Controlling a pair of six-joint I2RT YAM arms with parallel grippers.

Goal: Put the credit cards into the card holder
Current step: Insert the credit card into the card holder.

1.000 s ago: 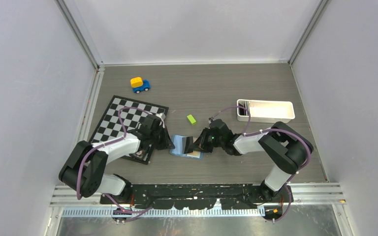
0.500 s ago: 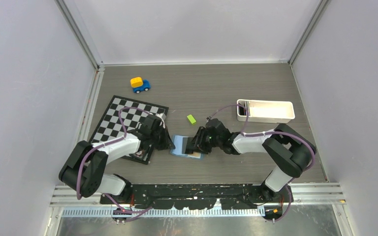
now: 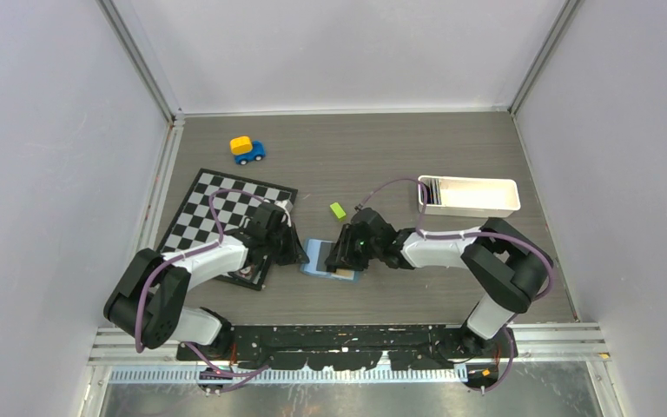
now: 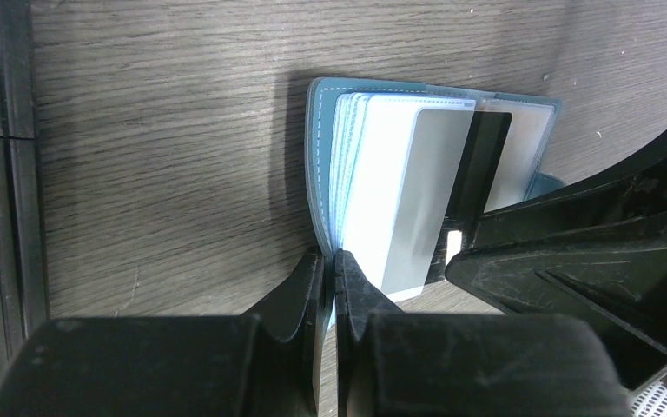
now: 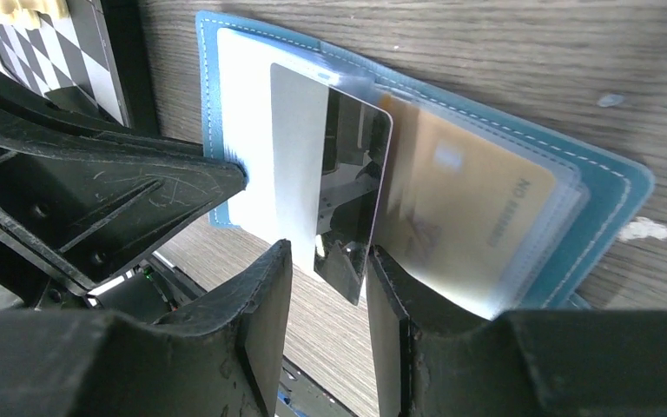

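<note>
Clamping the card holder point(image 4: 321, 156) by its cover mid-bench, left fingers point(image 4: 300, 287) brace it while right fingers point(image 5: 265, 295), parted astride the half-seated dark card point(image 5: 347, 191), should push it squarely toward the left in their wrist view.

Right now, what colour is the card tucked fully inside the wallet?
The tucked card is tan-gold, clearest in the right wrist view.

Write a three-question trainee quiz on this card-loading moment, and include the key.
1. True or false: the tan-gold card already sits inside the card holder.
2. Which thing stands between the right arm's jaws? A) lime-green block B) dark card C) toy car
3. Fill in: the left arm's jaws are shut on the edge of the ____.
Key: 1 true; 2 B; 3 card holder.
</note>
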